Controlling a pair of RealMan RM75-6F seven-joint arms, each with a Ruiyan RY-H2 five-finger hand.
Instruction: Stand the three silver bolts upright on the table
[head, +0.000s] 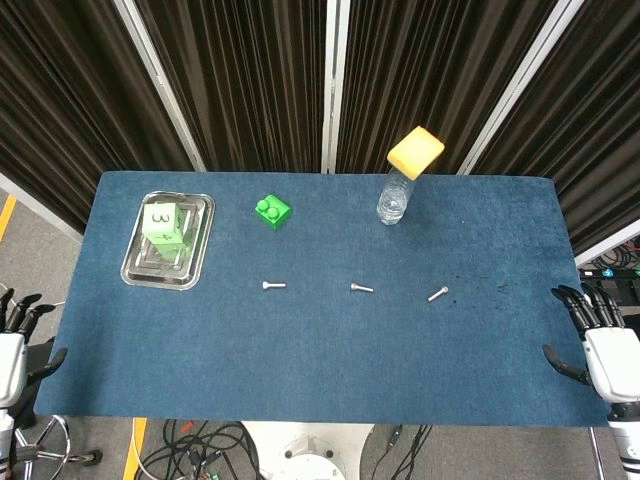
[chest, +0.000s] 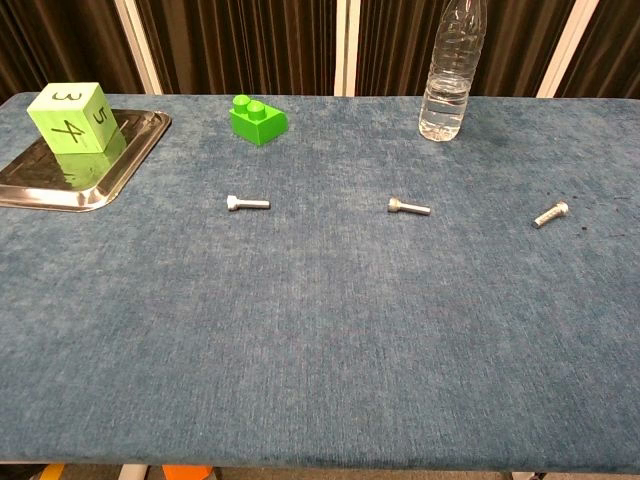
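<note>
Left bolt (chest: 247, 203): lies flat on the counter (chest: 320, 340), head toward the robot's left, shank pointing right; nearest the camera together with the middle bolt; in front of the green brick
Middle bolt (chest: 409, 208): lies flat near the counter's centre line, head toward the left, shank pointing right; well apart from the left bolt, in front of the bottle
Right bolt (chest: 551, 213): lies flat and skewed, head up and to the right, next to a patch of dark specks on the cloth
Left hand (head: 14, 345): off the left edge of the counter, near its front corner, fingers spread and released, holding nothing; well apart from every bolt, the left bolt being the closest
Right hand (head: 598, 340): off the right edge of the counter, near its front corner, fingers apart, holding nothing; well apart from the right bolt, which lies toward the centre from it
Green brick (chest: 258, 119): two-stud block, behind the left bolt
Bottle (chest: 447, 75): clear plastic, upright at the rear of the counter
Yellow sponge (head: 415, 152): seen in the head view over the top of the bottle
Steel tray (chest: 125, 150): rear left of the counter
Green die (chest: 72, 118): sits in the tray, faces marked 3, 4 and 5 visible
</note>
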